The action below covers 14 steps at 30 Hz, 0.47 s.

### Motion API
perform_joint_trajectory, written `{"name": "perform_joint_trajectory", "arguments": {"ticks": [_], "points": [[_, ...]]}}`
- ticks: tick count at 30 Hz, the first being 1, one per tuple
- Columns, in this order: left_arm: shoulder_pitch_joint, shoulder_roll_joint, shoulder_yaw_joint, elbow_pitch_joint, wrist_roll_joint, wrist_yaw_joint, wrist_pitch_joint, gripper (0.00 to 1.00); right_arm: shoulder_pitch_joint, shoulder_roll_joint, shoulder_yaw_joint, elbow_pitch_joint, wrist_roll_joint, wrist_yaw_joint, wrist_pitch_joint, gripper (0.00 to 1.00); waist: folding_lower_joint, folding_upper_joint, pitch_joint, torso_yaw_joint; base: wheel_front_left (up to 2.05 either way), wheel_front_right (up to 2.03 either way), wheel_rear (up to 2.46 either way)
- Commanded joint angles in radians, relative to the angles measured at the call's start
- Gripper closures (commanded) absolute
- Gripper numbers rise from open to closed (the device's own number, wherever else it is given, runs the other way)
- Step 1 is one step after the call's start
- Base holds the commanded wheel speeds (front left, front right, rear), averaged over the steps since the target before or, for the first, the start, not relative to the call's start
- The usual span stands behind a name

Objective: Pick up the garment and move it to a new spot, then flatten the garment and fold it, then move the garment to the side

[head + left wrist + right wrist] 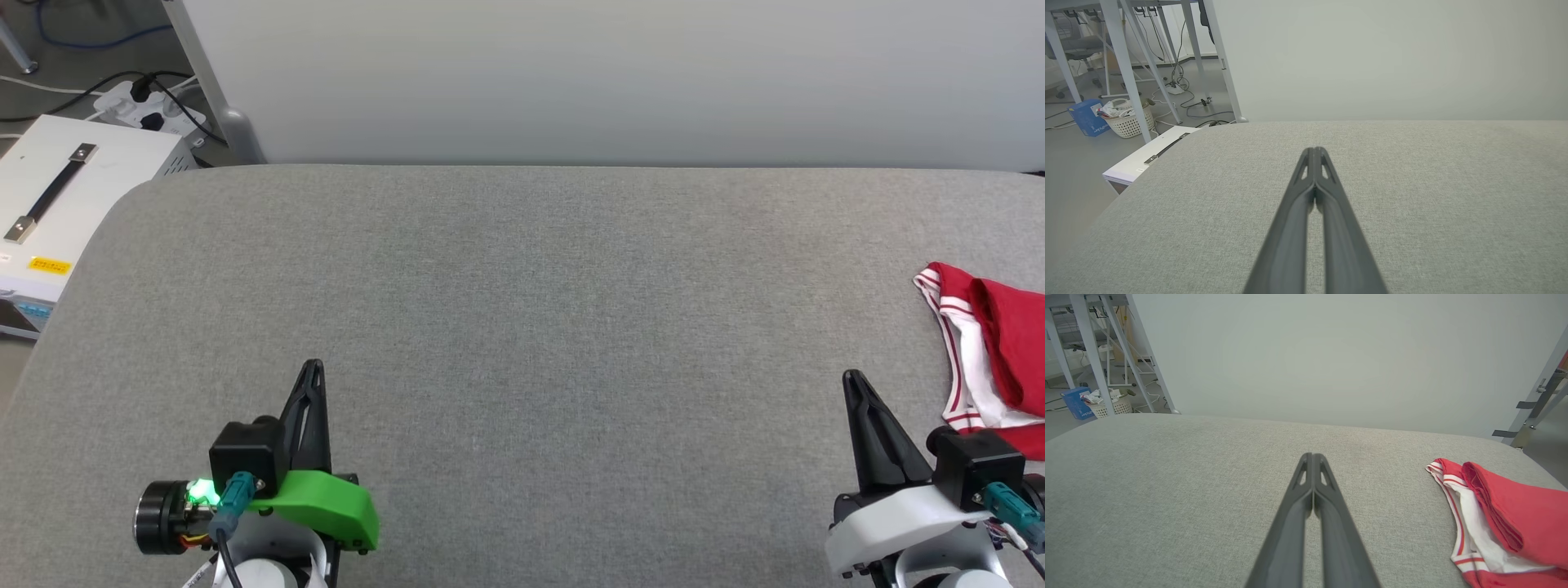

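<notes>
The garment (992, 351) lies folded at the table's right edge, red cloth over a white sleeve with red-and-white striped trim; its lettering is hidden. It also sits at the lower right of the right wrist view as the garment (1506, 514). My right gripper (853, 377) is shut and holds nothing, a short way left of the garment and apart from it; its tips meet in its own view too (1312, 456). My left gripper (313, 366) rests at the lower left, shut with nothing in it, tips together (1314, 150).
The grey fabric-covered table (522, 310) stretches wide between the grippers. A pale wall panel (620, 73) stands behind its far edge. Beyond the left corner sit a white box (57, 204) and a power strip (139, 102) with cables. A laundry basket (1128, 116) stands on the floor.
</notes>
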Motion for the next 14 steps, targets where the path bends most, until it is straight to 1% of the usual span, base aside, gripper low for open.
{"name": "perform_joint_trajectory", "arguments": {"ticks": [1,14], "points": [[0.013,-0.005,0.005,-0.005,0.010,0.006,0.006,1.00,-0.020,0.003,0.003,0.005,-0.010,-0.001,0.007,1.00,0.0001,0.0000,-0.001,-0.001,0.00,0.00,0.00],[0.015,-0.007,0.010,-0.017,0.019,0.007,0.032,1.00,-0.028,0.007,0.007,0.010,-0.030,-0.001,0.033,1.00,0.0001,0.0000,-0.009,-0.006,0.00,0.00,0.00]]}}
